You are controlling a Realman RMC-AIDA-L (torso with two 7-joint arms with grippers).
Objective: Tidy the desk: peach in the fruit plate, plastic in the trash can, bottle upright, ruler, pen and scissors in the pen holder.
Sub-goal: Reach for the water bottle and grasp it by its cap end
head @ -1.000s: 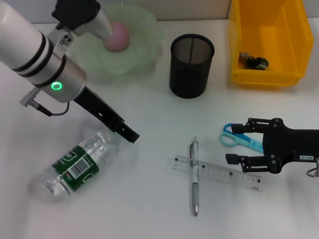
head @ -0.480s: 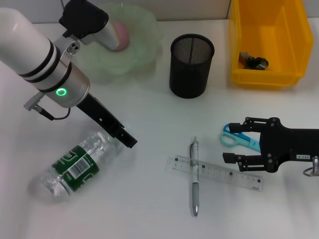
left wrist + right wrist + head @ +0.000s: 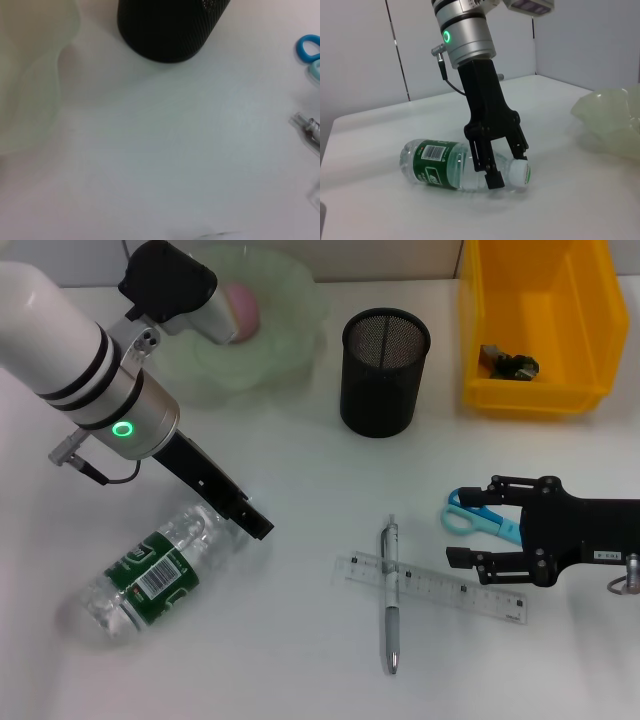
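Observation:
A clear bottle [image 3: 150, 575] with a green label lies on its side at the front left; it also shows in the right wrist view [image 3: 440, 165]. My left gripper [image 3: 255, 522] is at its neck and open, and in the right wrist view it [image 3: 507, 164] has one finger on each side of the neck, by the white cap [image 3: 521, 173]. The pink peach [image 3: 241, 304] lies in the green fruit plate [image 3: 290, 340]. The pen [image 3: 390, 595] lies across the ruler [image 3: 450, 590]. My right gripper [image 3: 472, 522] is open over the blue scissors [image 3: 470, 515]. The black pen holder [image 3: 385, 370] stands mid-back.
A yellow bin [image 3: 540, 390] at the back right holds crumpled dark plastic [image 3: 510, 365]. The left wrist view shows the pen holder [image 3: 170, 25], the plate's edge [image 3: 30, 75], a scissors handle [image 3: 307, 47] and the pen's button end.
My left arm has shifted a little right and towards the bottle's neck, hiding more of the peach. My right gripper has crept slightly left over the scissors.

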